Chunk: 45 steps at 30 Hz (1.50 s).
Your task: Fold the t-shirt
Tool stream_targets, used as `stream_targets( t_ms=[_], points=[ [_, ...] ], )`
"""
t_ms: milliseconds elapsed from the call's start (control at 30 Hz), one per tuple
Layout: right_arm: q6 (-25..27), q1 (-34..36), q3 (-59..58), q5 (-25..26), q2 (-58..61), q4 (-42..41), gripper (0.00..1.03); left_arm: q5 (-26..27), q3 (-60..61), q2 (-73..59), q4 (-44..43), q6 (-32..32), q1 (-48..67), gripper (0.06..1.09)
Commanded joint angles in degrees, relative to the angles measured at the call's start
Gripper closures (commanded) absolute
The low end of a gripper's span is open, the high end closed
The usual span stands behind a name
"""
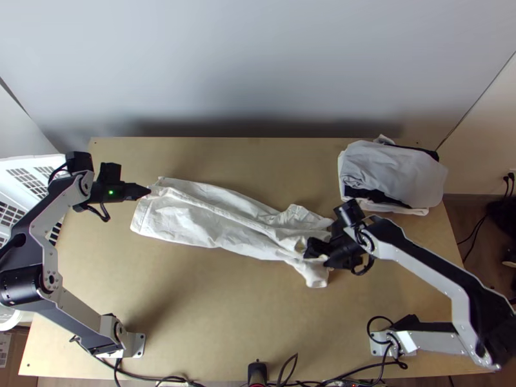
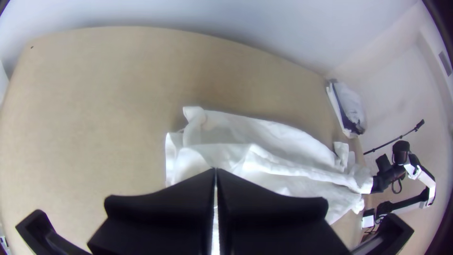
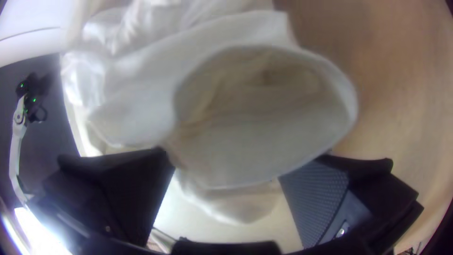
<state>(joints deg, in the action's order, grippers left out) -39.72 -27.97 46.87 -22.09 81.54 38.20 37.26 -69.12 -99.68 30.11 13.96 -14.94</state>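
At the t-shirt's nearer end, the right gripper point(image 3: 225, 166) has its fingers spread wide, with a gaping cloth opening point(image 3: 264, 118), perhaps a sleeve, between them. That end is rumpled and turned back on itself. The white t-shirt point(image 1: 193, 222) lies across the middle of the wooden table point(image 1: 245, 322) as a long, slanting strip, apparently doubled lengthwise, a raised ridge running along it and soft creases over its surface. At its other end the left gripper point(image 2: 215, 170) is closed on the cloth, pinching it near the edge. The step in hand looks like lining up a lengthwise fold; the next move calls for the right one to close on a clean edge, so both can draw the strip straight. Farther back sits a stack of folded cloths point(image 1: 393, 174), grey, white and black.
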Motion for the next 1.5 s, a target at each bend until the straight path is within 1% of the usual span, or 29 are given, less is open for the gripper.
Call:
stream_targets(
  t_ms=[0,167,300,400,533,633,767,1033,1200,1333,1467],
  points=[
    [2.6,7.2,-1.2,8.6,4.2,-4.1,0.13,0.1,0.0,0.5,0.0,0.4,-1.2,1.05],
    [2.2,7.1,0.0,8.5,-2.1,-0.1,0.13,0.1,0.0,0.5,0.0,0.4,-1.8,1.05],
    [1.8,5.0,1.6,8.5,-6.8,3.0,0.13,0.3,0.0,0.6,0.0,0.3,-1.8,1.05],
    [1.7,3.6,4.5,8.5,-9.4,6.1,0.13,0.5,0.0,1.2,0.1,0.2,-1.7,1.05],
    [0.5,3.6,8.6,8.4,-10.6,8.9,0.13,0.9,0.0,1.9,0.6,0.1,-1.7,1.05],
    [1.0,3.6,8.9,8.5,-10.3,8.3,0.13,1.2,0.1,2.4,1.1,0.1,-1.7,1.05],
    [2.2,4.8,6.7,8.7,-8.3,4.7,0.13,1.3,0.4,3.0,1.4,0.0,-1.7,1.05],
    [2.6,5.8,4.4,9.5,-5.3,-1.2,0.13,1.2,0.4,4.3,2.1,0.4,-3.1,1.05],
    [3.8,7.4,5.0,9.9,-4.9,-2.0,0.13,1.3,0.5,5.1,3.6,1.1,-4.0,1.05],
    [4.2,9.5,6.0,12.6,-5.2,-0.8,0.13,1.3,0.7,5.5,4.1,1.4,-5.0,1.05],
    [4.4,10.7,5.1,13.9,-3.4,-1.5,0.13,1.3,1.4,5.5,4.0,1.4,-4.7,1.05]
  ],
)
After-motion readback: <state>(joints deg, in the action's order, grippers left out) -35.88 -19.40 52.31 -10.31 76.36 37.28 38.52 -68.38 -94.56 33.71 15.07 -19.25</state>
